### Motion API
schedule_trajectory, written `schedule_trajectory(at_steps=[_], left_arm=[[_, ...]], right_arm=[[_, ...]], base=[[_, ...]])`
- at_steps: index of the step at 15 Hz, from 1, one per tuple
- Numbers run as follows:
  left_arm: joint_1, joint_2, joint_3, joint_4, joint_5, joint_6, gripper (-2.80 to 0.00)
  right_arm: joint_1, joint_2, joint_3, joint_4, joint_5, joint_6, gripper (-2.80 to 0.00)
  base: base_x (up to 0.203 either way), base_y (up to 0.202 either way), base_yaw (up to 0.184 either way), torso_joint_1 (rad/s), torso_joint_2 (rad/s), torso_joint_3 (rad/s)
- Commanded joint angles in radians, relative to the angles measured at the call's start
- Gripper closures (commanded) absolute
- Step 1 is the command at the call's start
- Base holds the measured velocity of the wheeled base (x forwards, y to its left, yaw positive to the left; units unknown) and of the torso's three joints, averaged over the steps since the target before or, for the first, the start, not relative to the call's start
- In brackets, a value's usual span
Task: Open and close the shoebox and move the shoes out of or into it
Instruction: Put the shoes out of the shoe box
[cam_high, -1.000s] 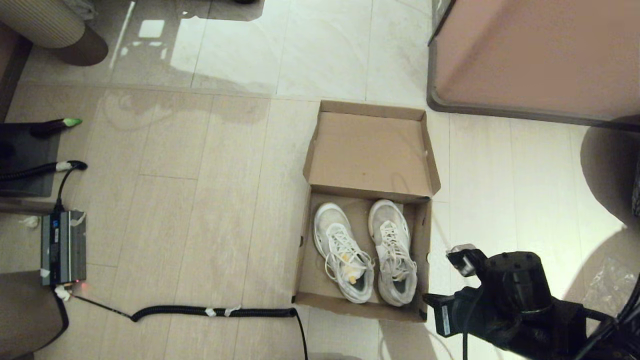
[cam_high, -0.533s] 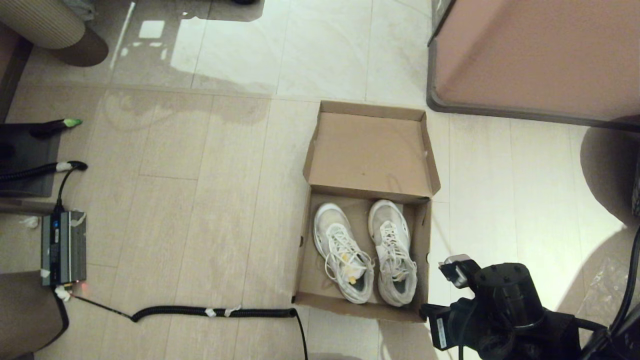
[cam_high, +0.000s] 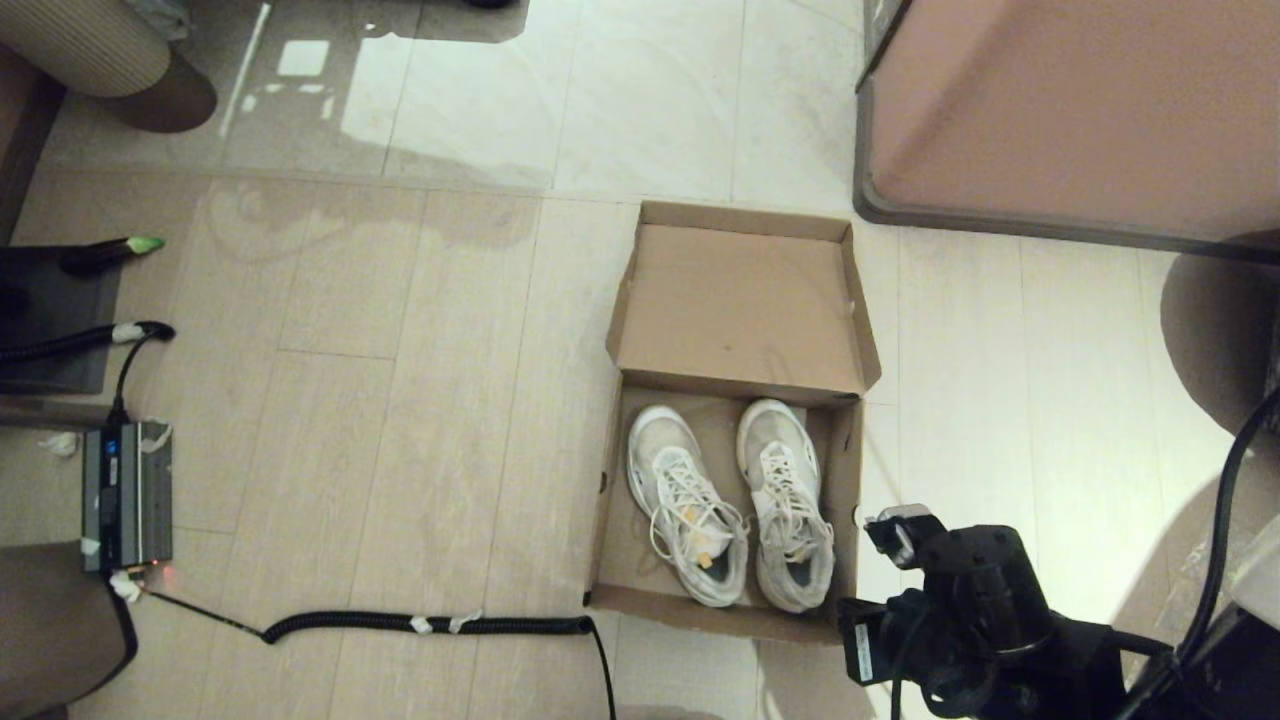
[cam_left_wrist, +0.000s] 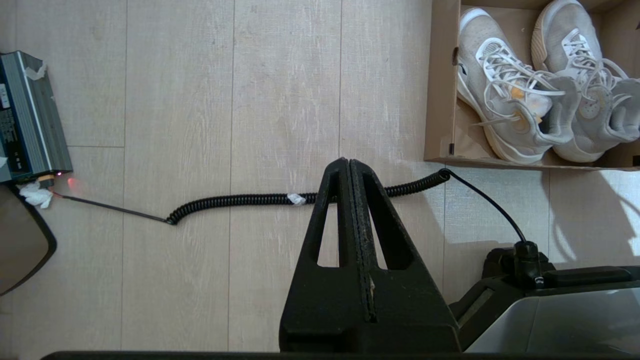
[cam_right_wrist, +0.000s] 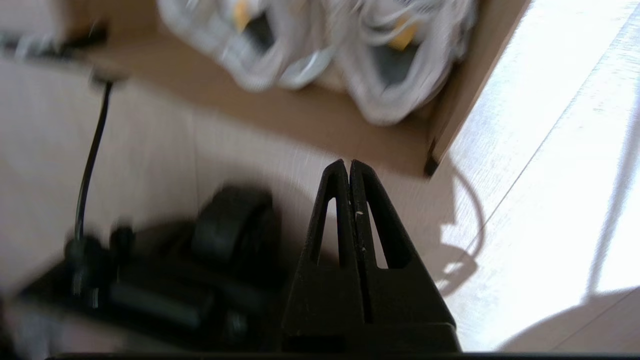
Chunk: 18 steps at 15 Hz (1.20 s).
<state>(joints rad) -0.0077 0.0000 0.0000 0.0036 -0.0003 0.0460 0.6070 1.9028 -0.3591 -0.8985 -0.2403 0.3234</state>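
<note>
The brown cardboard shoebox (cam_high: 603, 520) stands open on the floor, its hinged lid (cam_high: 740, 300) folded back flat on the far side. Both white sneakers (cam_high: 690, 510) lie side by side inside, toes toward the lid. My right arm (cam_high: 960, 610) hangs low just right of the box's near right corner. In the right wrist view my right gripper (cam_right_wrist: 348, 162) is shut and empty over bare floor, short of that corner (cam_right_wrist: 452, 120), with the shoes (cam_right_wrist: 390, 75) beyond. My left gripper (cam_left_wrist: 348, 160) is shut and empty above the floor, left of the box (cam_left_wrist: 440, 100).
A black coiled cable (cam_high: 430, 625) runs along the floor from a grey power unit (cam_high: 125, 495) to the box's near left corner. A large pinkish-tan block with a grey rim (cam_high: 1070, 110) stands at the far right. My base (cam_left_wrist: 550, 300) lies near the cable.
My right arm has pulled back toward me and slightly left, sinking lower in the head view. The shoebox, lid and shoes have not moved.
</note>
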Motion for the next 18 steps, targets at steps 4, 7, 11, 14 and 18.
schedule_trajectory(at_steps=[4,7,11,14,18], left_arm=[[0.000,0.000,0.000,-0.001,-0.001,0.000,0.00],[0.000,0.000,0.000,-0.001,0.000,0.000,0.00],[0.000,0.000,0.000,-0.001,0.000,0.000,0.00],[0.000,0.000,0.000,-0.001,0.000,0.000,0.00],[0.000,0.000,0.000,-0.001,0.000,0.000,0.00]], right_arm=[[0.007,0.075,-0.038,-0.003,-0.010,0.014,0.00],[0.048,0.095,-0.035,-0.003,-0.010,0.017,0.00],[0.072,0.129,-0.059,-0.006,-0.021,0.022,0.00],[0.073,0.128,-0.079,-0.005,-0.034,0.020,0.00],[0.079,0.128,-0.067,-0.003,-0.034,0.013,0.00]], base=[[0.000,0.000,0.000,0.000,0.00,0.000],[0.000,0.000,0.000,0.000,0.00,0.000],[0.000,0.000,0.000,0.000,0.00,0.000],[0.000,0.000,0.000,0.000,0.00,0.000],[0.000,0.000,0.000,0.000,0.00,0.000]])
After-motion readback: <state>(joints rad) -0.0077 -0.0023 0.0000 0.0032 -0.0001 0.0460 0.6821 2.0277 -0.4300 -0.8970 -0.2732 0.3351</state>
